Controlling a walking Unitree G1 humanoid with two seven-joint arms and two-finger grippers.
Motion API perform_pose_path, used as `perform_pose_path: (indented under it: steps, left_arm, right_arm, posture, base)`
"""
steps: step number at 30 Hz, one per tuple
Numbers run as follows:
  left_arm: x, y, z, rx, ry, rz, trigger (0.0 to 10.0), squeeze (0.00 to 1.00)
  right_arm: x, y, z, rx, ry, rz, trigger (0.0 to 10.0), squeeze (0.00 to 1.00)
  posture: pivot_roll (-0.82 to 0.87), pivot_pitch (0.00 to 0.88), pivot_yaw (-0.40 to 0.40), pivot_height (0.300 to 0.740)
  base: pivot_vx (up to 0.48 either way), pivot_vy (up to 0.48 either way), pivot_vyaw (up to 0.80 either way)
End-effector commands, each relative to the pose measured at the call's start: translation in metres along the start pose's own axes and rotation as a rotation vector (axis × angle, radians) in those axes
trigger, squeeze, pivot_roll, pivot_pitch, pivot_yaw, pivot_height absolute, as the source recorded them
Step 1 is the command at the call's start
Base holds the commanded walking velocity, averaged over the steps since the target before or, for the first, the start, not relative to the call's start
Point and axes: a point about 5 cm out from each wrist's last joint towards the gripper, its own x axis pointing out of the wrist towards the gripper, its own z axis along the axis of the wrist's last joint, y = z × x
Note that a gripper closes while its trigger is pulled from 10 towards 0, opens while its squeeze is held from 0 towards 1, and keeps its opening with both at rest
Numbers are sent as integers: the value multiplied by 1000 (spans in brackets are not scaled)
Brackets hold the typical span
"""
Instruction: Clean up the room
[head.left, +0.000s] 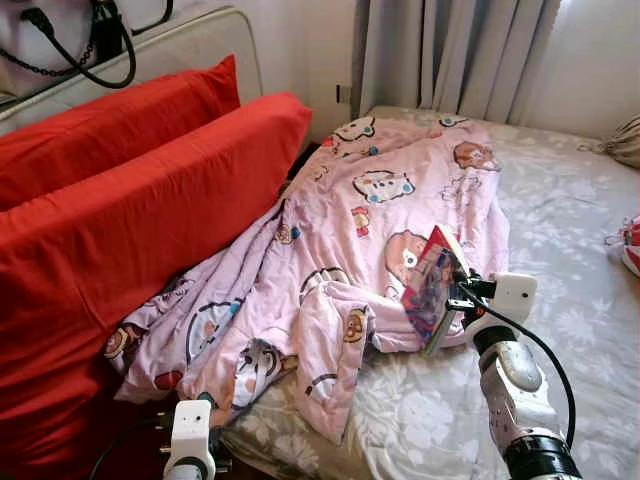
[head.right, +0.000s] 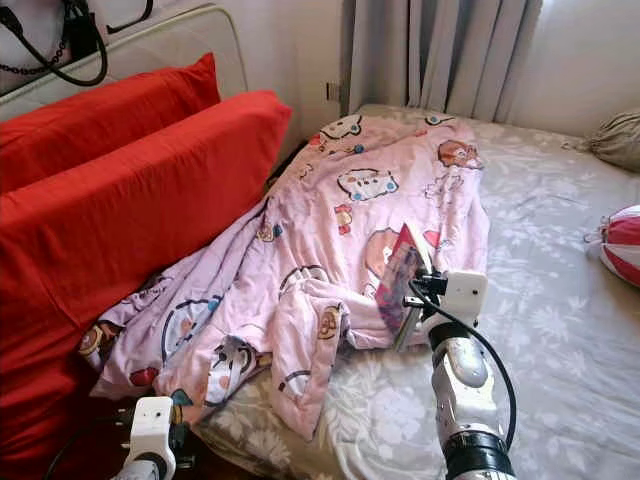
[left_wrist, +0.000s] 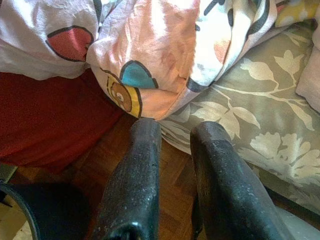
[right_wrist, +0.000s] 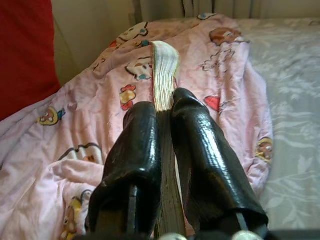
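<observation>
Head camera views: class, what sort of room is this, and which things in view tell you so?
Most likely a bedroom: a bed with a floral sheet, a rumpled pink cartoon quilt on it, and red pillows against the headboard.

book (head.left: 432, 288): colourful cover, pale page edges | held on edge, tilted, clamped in right gripper (right_wrist: 164, 117) | lower right of centre, over pink cartoon blanket (head.left: 370, 215), crumpled across frame centre

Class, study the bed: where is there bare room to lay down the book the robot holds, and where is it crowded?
Free: bare floral sheet between the pink blanket and the striped ball, and in front of the right gripper holding the book. Crowded: the blanket bunched against the red pillows.
</observation>
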Motion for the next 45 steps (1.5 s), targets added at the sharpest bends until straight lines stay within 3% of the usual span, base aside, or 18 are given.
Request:
perform_pose_path:
  steps: [1, 15, 19, 33, 45]
  left_arm:
    - [-1, 0, -4, 7, 13, -4, 10000, 0]
    - [-2, 3, -6, 31, 19, 6, 10000, 0]
    - [-3, 3, -7, 29, 21, 6, 10000, 0]
    - [-2, 2, -7, 31, 25, 1, 10000, 0]
    - [-3, 2, -6, 40, 18, 1, 10000, 0]
  right_arm:
    - [5, 3, 15, -8, -72, 8, 10000, 0]
    - [6, 1, 14, -22, -75, -22, 10000, 0]
    - [5, 2, 13, -26, -70, -21, 10000, 0]
    - [5, 5, 11, 10, -72, -35, 10000, 0]
    - [3, 3, 9, 12, -64, -56, 10000, 0]
  posture:
    - [21, 0, 7, 720]
    - [30, 0, 14, 720]
    - [31, 0, 19, 740]
    - [36, 0, 18, 740]
    - [39, 0, 21, 740]
  base:
    - [0, 0, 0]
    - [0, 0, 0]
    - [0, 0, 0]
    - [0, 0, 0]
    - [0, 0, -659]
